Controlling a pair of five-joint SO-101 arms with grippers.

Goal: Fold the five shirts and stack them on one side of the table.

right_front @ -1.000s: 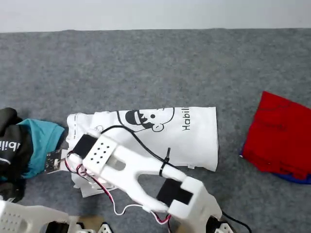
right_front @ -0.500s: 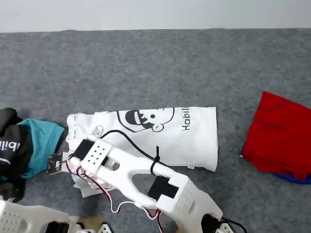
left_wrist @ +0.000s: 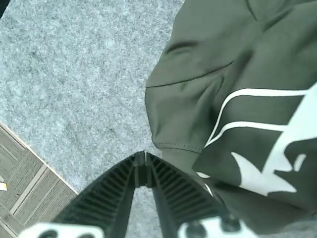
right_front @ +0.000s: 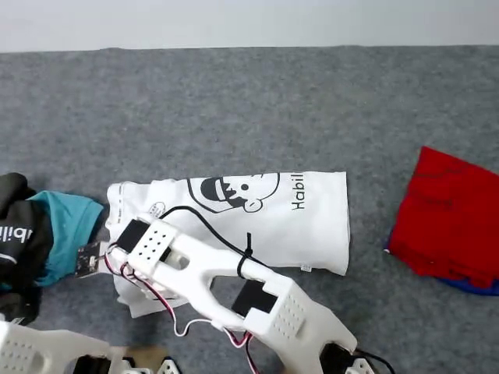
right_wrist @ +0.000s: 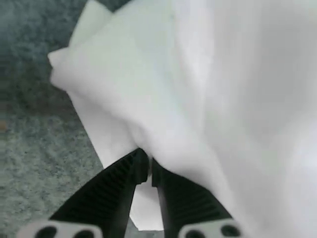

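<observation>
A white shirt [right_front: 312,210] with a black cartoon print lies partly folded in the middle of the grey mat. My right arm [right_front: 203,269] stretches across its near left corner. In the right wrist view my right gripper [right_wrist: 145,166] is shut on a fold of the white shirt [right_wrist: 223,99], close to its loose corner. A black shirt [right_front: 15,226] and a teal shirt [right_front: 66,226] lie bunched at the left edge. My left gripper [left_wrist: 141,166] is shut and empty over bare mat, beside the black shirt [left_wrist: 237,74].
A folded red shirt [right_front: 448,214] rests on a blue one [right_front: 468,284] at the right edge. The grey mat [right_front: 234,101] is bare toward the back. In the left wrist view the mat's edge and the floor [left_wrist: 20,193] lie close by.
My right arm's elbow has shifted left and toward the back, with the wrist staying over the white shirt's near left corner. The shirts lie as before.
</observation>
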